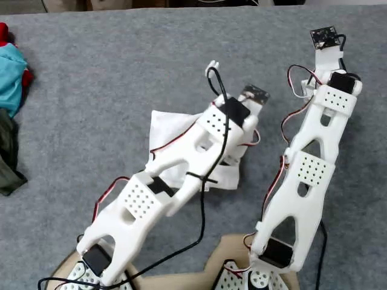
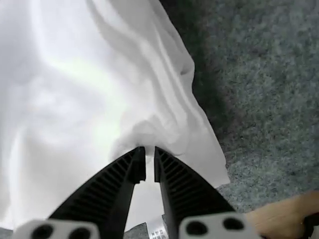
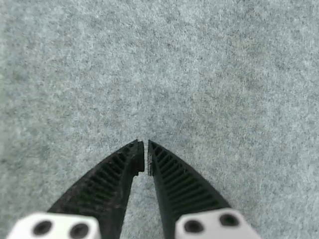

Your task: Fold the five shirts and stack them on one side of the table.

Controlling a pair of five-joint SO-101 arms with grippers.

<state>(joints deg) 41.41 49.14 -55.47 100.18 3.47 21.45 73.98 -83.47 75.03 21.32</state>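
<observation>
Mid-table, white shirt [image 2: 75, 99] pinched at a puckered fold by the near-closed left gripper [image 2: 149, 162]; judged soft, light and limp, prone to sagging. Best taken at an edge or corner, through both layers. Farther out, right gripper [image 3: 146, 157] closed on nothing over bare table [image 3: 199, 59]; coloured shirts [image 1: 9, 78] heaped far left.

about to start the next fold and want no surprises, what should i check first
1. Left jaws holding the white shirt: ok, cloth bunches at their tips.
2. Right jaws free: ok, shut on nothing above the grey mat.
3. Shirt flat: not ok, wrinkled.
4. Shirt edges lined up: cannot tell, the left arm covers them.
5. Other shirts out of the way: ok, heaped at the mat's edge.
</observation>
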